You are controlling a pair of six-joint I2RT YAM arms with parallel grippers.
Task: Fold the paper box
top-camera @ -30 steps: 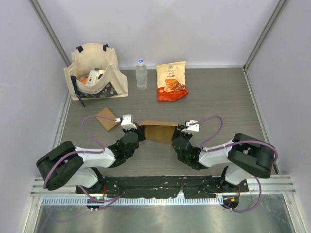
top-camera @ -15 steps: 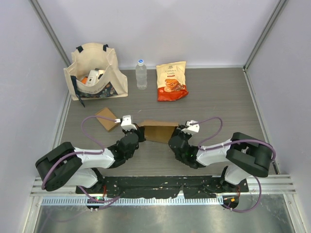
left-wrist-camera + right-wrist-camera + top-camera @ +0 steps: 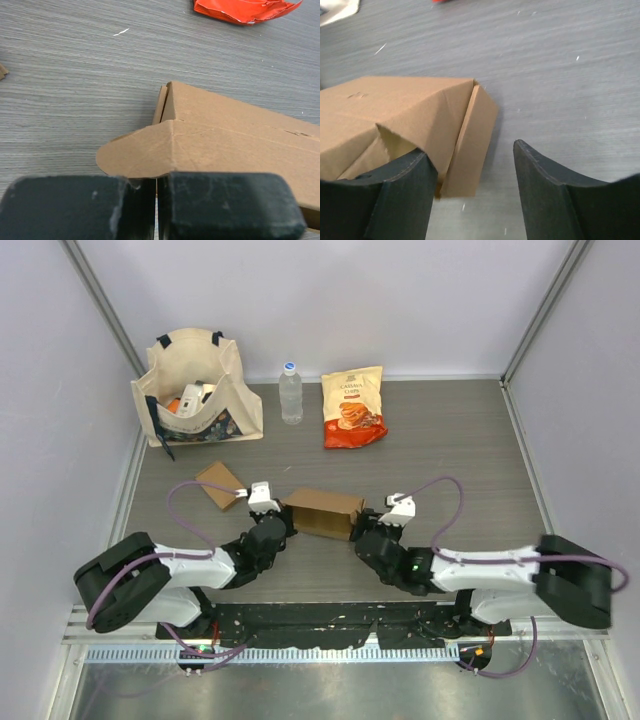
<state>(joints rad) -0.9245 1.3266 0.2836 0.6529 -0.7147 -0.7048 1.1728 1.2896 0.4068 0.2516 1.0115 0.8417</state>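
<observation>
The grey bench (image 3: 450, 440) carried a tote bag (image 3: 195, 385) well beyond and left of the paper box (image 3: 322, 513), which was opened out into a box shape before the arms. A snack bag (image 3: 353, 407) and a water bottle (image 3: 290, 392) stood beyond the box. The left tool (image 3: 156, 187) was clenched on the box's left flap. The right tool (image 3: 470, 150) stood released at its right end.
</observation>
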